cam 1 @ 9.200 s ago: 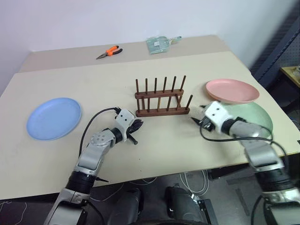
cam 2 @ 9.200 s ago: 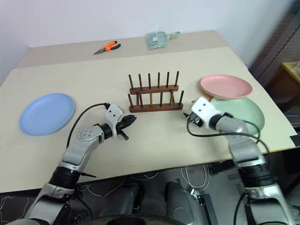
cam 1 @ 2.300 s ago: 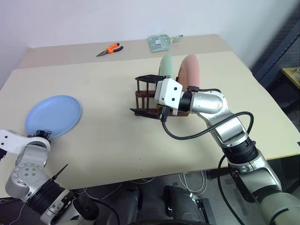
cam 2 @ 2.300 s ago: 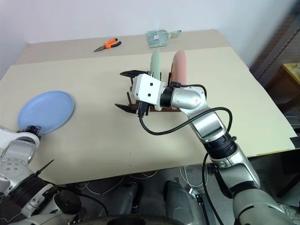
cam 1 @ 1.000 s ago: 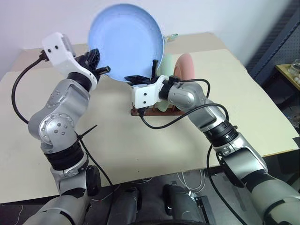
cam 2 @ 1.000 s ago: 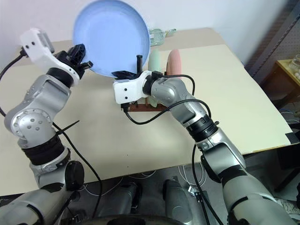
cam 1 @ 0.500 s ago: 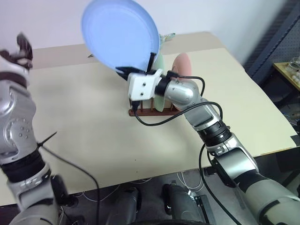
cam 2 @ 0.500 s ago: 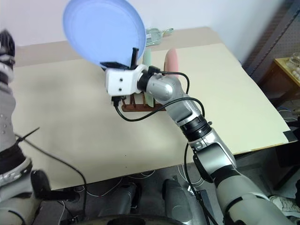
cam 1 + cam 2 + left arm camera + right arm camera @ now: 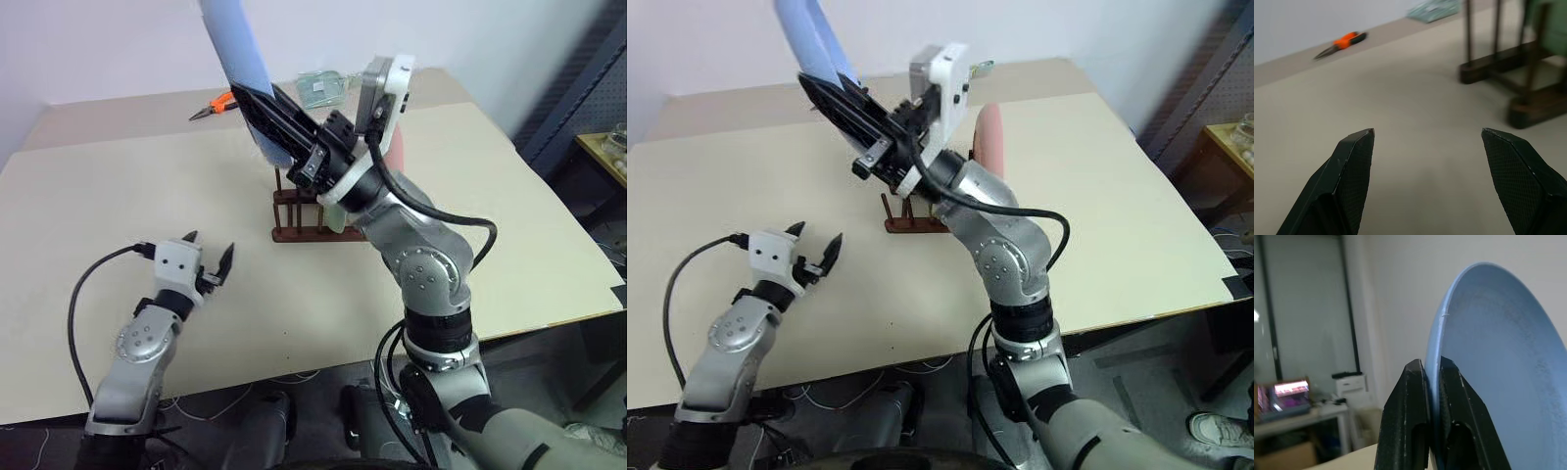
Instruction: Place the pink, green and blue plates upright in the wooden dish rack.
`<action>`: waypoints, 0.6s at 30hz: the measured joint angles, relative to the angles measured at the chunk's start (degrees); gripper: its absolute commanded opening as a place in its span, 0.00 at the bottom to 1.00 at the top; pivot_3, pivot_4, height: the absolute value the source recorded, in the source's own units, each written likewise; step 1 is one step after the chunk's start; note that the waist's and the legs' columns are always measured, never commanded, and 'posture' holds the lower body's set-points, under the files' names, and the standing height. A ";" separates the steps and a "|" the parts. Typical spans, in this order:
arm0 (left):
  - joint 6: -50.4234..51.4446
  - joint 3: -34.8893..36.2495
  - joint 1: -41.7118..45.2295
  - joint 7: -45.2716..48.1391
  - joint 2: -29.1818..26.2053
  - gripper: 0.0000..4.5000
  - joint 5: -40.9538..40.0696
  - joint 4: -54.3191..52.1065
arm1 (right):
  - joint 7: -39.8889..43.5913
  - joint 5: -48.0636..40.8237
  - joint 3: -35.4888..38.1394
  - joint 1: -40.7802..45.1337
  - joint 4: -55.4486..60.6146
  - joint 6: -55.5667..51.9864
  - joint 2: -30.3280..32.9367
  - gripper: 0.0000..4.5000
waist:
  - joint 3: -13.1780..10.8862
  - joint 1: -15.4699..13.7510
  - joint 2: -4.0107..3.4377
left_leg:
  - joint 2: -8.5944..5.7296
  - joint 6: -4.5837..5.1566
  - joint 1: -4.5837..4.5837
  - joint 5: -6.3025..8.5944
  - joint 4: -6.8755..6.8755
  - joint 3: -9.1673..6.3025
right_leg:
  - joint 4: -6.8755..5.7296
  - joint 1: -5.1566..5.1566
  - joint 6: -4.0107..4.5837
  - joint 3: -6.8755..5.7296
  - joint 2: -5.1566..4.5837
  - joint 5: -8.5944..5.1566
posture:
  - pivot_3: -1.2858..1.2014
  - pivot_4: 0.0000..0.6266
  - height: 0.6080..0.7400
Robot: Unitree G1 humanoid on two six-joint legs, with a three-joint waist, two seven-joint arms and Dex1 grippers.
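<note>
Jaws wide on the left gripper (image 9: 210, 262), clamped on the blue plate (image 9: 238, 59) on the right.

Low over the bare table (image 9: 88, 196), the left gripper holds nothing, its two black fingers (image 9: 1352, 166) spread well apart and pointing toward the rack (image 9: 299, 211). Orange pliers (image 9: 214, 105) lie near the far edge, beside a clear packet (image 9: 321, 88). Raised above the rack, the right gripper (image 9: 279, 127) pinches the blue plate by its rim, the plate held edge-on and tilted, clear of the pegs. The right wrist view shows both fingers (image 9: 1405, 421) pressed against the rim, one on each face. In the rack, the green plate (image 9: 333, 211) stands upright, largely hidden behind the right arm, with the pink plate (image 9: 990, 137) upright just beside it, at the rack's right end.
</note>
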State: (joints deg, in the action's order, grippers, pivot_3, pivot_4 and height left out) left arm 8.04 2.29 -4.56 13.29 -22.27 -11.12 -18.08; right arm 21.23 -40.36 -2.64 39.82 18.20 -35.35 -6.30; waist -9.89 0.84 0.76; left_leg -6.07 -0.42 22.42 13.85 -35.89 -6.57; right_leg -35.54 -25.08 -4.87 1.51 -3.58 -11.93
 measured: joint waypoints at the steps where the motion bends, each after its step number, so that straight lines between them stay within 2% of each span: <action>1: -0.41 -0.32 -0.30 0.80 0.21 0.79 -0.01 0.03 | -1.99 -1.31 0.59 -0.54 -0.11 -1.53 -0.76 0.00 | -0.01 -0.03 -0.01 | 0.00 0.00 0.00 0.00 0.00 0.00 | 0.00 -0.01 0.00 -0.01 0.00 0.00 | 0.52 0.24 1.00; 7: -1.17 -0.78 -1.38 3.64 0.36 0.79 0.60 0.93 | -9.29 -7.06 3.75 -0.55 -2.38 -6.05 -0.89 0.00 | -0.01 -0.03 -0.02 | -0.01 0.01 0.02 0.00 -0.03 0.01 | 0.01 0.01 -0.01 -0.06 0.00 0.00 | 0.52 0.24 1.00; 18: -1.06 -0.76 -1.40 5.61 0.35 0.79 0.62 1.10 | -16.14 -9.12 3.83 -0.56 -2.81 -6.99 -0.91 0.00 | -0.02 -0.01 -0.03 | -0.01 0.02 0.01 -0.01 -0.02 0.01 | 0.01 0.00 -0.02 -0.07 0.00 0.00 | 0.52 0.24 1.00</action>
State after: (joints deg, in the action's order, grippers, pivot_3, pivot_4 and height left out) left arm 6.98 1.53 -5.96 18.89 -21.92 -10.50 -16.98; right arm 5.09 -49.48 1.19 39.26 15.39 -42.34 -7.20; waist -9.91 0.84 0.73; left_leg -6.08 -0.41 22.43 13.84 -35.91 -6.56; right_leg -35.53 -25.07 -4.89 1.44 -3.57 -11.92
